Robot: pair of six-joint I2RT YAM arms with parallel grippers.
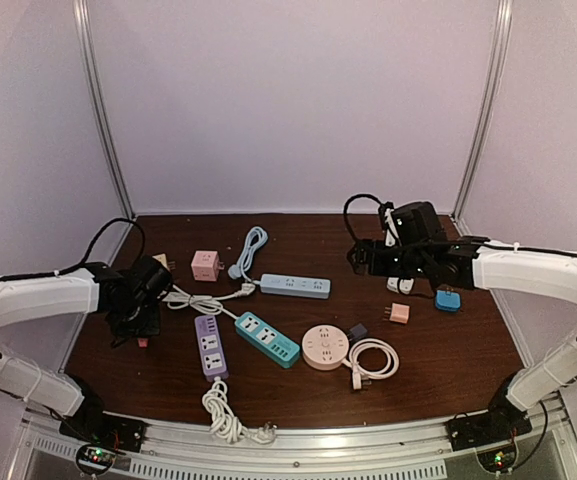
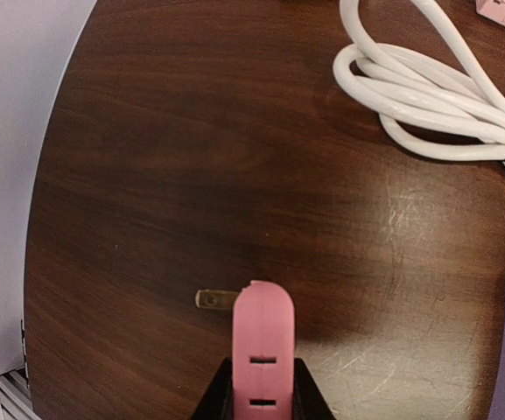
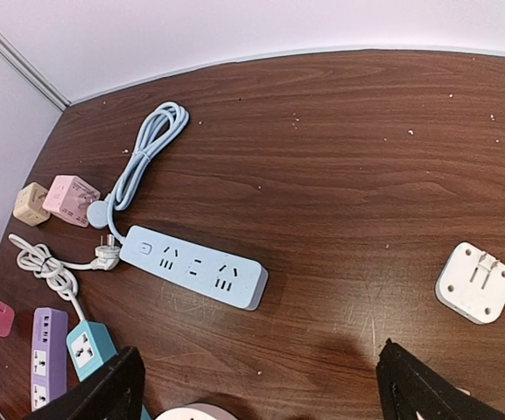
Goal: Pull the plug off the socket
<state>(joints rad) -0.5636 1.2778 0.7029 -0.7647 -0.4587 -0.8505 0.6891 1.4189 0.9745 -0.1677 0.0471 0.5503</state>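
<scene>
On table (image 1: pixel 438 345), three straight power strips (image 1: pixel 294 286)

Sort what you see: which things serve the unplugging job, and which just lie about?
Job: left gripper shut on pink plug adapter; open right gripper; white plug adapter nearby.
Lying about: light-blue power strip; purple strip; teal strip; round pink socket; pink cube socket.

A dark brown wooden table (image 1: pixel 468 350) carries a long light-blue power strip (image 1: pixel 294 286) near its middle, its coiled pale-blue cable (image 1: pixel 252 248) just behind. Left of that strip sit a pink cube adapter (image 1: pixel 206 265) and a beige cube adapter (image 3: pixel 31 203). In front lie a teal power strip (image 1: pixel 267 339), a purple power strip (image 1: pixel 211 346) and a round peach socket hub (image 1: pixel 323 347). To its right lie a white square adapter (image 3: pixel 474 283), prongs up, a small pink adapter (image 1: pixel 399 313) and a blue adapter (image 1: pixel 448 299).
</scene>
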